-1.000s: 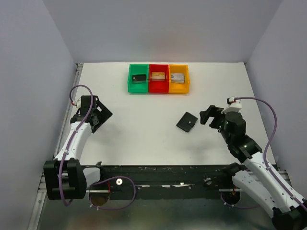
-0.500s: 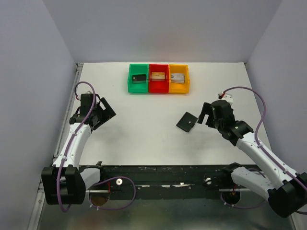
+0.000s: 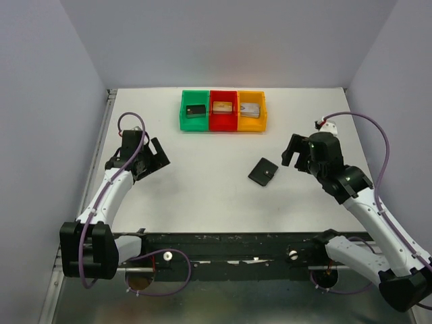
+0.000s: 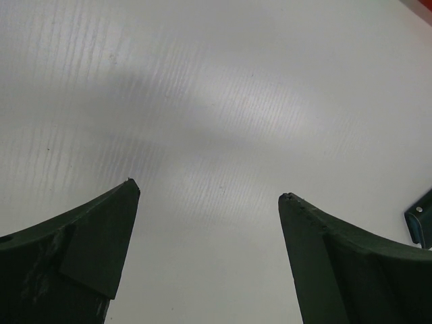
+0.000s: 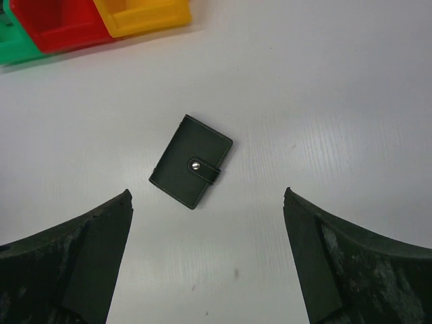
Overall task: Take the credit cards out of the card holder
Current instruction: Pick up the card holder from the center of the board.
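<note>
The card holder (image 3: 262,172) is a small black wallet, closed with a snap strap, lying flat on the white table right of centre. It also shows in the right wrist view (image 5: 191,160), ahead of the jaws. Its corner shows at the right edge of the left wrist view (image 4: 421,217). No credit cards are visible; they are hidden. My right gripper (image 3: 294,154) is open and empty, just right of the wallet; in its wrist view (image 5: 208,194) the jaws stand wide apart. My left gripper (image 3: 156,156) is open and empty over bare table at the left, as its wrist view (image 4: 208,189) shows.
A green bin (image 3: 195,111), a red bin (image 3: 223,110) and a yellow bin (image 3: 251,110) stand side by side at the back centre, each holding a small block. Grey walls close in the table on the left, right and back.
My left gripper has moved right toward the centre. My right gripper swung toward the wallet, then drew slightly back and up. The wallet has not moved.
</note>
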Available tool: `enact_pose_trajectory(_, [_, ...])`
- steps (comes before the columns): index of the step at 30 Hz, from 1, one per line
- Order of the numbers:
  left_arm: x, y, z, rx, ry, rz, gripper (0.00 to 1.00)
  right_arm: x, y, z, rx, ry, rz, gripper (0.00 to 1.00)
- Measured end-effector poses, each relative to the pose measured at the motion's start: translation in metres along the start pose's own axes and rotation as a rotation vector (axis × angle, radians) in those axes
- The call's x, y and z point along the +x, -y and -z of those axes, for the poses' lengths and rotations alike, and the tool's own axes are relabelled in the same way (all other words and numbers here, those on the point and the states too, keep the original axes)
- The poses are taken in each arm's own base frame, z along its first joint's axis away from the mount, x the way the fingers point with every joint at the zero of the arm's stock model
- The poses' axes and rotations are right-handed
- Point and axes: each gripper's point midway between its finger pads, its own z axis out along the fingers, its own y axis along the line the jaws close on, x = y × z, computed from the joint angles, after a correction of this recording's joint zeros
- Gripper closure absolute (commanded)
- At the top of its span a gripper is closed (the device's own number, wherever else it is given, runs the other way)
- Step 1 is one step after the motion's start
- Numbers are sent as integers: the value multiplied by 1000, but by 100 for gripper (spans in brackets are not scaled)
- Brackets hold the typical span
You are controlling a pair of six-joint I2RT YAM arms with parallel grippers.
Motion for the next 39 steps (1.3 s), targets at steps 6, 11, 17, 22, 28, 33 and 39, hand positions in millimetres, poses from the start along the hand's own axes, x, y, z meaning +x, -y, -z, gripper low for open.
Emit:
enact_pose_trajectory(6, [1,1,3,1,5,-12,1,4,6,7,-21,35,28,0])
enact_pose_trajectory(11, [-1,5,8,17,21,-19,1,8,6,3,-43,82,-2,0])
enact_pose_trajectory(17, [4,13,7,48,-2,-33,2,11,0,-11,-40,64,-34,0])
enact_pose_trajectory(22, [12,27,7,115,-23,-50,2,34,0,-34,-1,-23,-68,2])
enact_pose_trajectory(28, [25,50,19,268,-16,-75,3,82,-3,-66,10,-170,-77,16])
enact_pose_trajectory(33, [40,62,22,377,-35,-64,7,98,-13,-82,-26,-226,-97,23])
enact_pose_trajectory(39, [50,68,28,449,-24,-61,14,108,-17,-100,-35,-275,-158,32])
